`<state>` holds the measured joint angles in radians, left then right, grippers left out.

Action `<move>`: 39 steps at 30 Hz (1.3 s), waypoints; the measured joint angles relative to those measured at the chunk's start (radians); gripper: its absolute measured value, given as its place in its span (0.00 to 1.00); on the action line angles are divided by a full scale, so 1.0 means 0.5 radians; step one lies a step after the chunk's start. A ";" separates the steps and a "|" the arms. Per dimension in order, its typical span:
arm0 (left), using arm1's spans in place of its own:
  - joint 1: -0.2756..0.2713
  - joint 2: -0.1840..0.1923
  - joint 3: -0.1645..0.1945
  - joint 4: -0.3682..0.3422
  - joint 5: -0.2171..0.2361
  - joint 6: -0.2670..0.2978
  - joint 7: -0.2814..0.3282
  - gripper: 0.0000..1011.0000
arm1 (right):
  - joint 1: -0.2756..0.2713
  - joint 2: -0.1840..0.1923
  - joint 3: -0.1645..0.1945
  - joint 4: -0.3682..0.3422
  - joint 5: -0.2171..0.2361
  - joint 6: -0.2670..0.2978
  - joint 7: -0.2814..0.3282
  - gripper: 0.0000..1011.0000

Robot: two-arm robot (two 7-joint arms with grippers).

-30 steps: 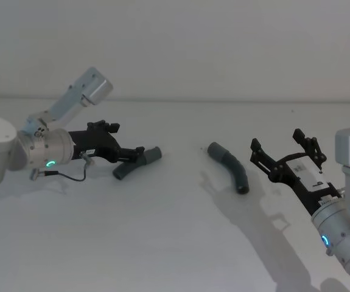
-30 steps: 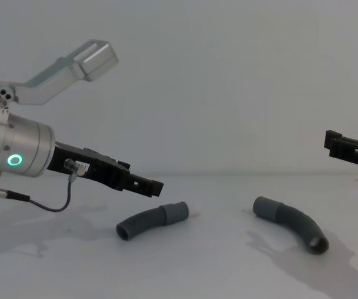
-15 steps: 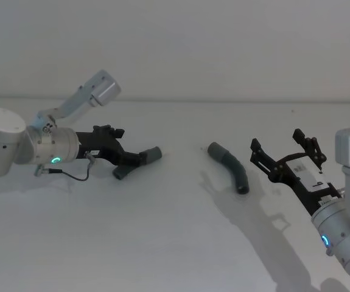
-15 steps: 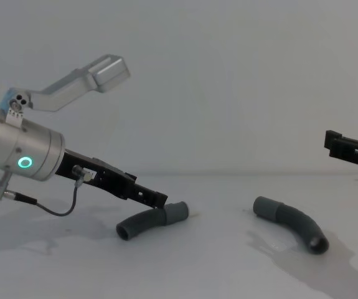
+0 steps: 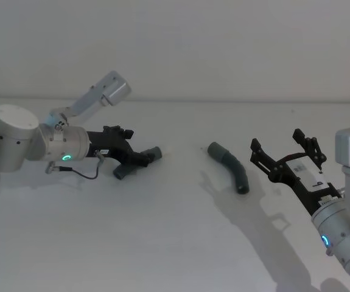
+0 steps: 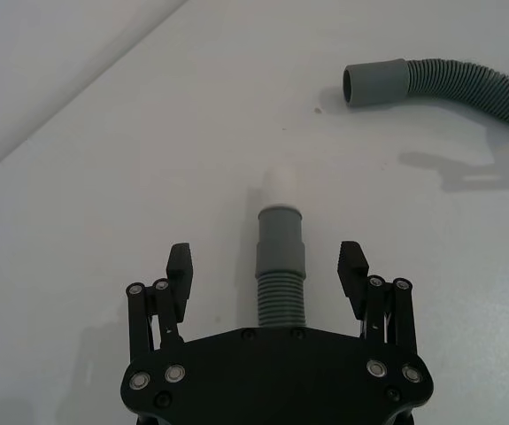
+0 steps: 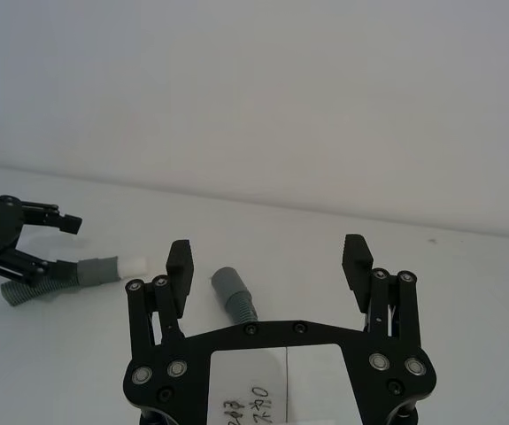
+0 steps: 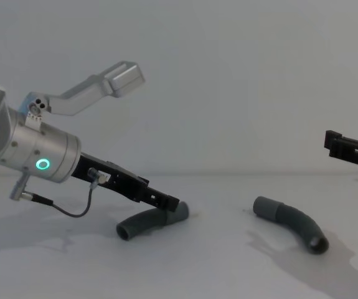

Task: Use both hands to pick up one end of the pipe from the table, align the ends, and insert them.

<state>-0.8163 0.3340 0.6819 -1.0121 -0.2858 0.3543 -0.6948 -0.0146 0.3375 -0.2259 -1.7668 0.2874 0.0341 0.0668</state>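
Observation:
The pipe lies in two pieces on the table (image 5: 175,231). My left gripper (image 5: 136,148) (image 8: 169,202) is low over the left piece (image 5: 126,169) (image 8: 142,222) and open. In the left wrist view that piece's ribbed body (image 6: 281,297) runs between the open fingers (image 6: 181,266). Its smooth grey cuff (image 6: 281,235) and whitish tip (image 6: 280,183) point away from the palm. The right piece (image 5: 231,166) (image 8: 291,221) (image 6: 449,80) lies free at centre right. My right gripper (image 5: 276,141) (image 7: 268,257) hovers open to its right, holding nothing.
A thin black cable (image 5: 83,176) loops under the left wrist. A silver-grey bracket (image 5: 105,91) sticks up from that arm. A pale wall stands behind the table.
My left gripper has moved forward and down, and its open fingers now straddle the left pipe piece. The right arm and both pipe pieces have not moved.

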 joint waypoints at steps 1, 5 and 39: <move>-0.009 -0.013 0.003 0.023 0.003 -0.005 -0.006 0.99 | 0.000 0.000 0.000 0.000 0.000 0.000 0.000 0.99; -0.023 -0.033 0.008 0.058 0.009 -0.011 -0.014 0.99 | 0.000 0.000 0.000 0.000 0.000 0.000 0.000 0.99; -0.119 -0.183 0.031 0.331 0.061 -0.005 -0.099 0.99 | 0.000 0.000 0.000 0.000 0.000 0.000 0.000 0.99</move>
<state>-0.8758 0.2427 0.6975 -0.8466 -0.2552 0.3518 -0.7441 -0.0146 0.3375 -0.2258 -1.7667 0.2874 0.0340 0.0668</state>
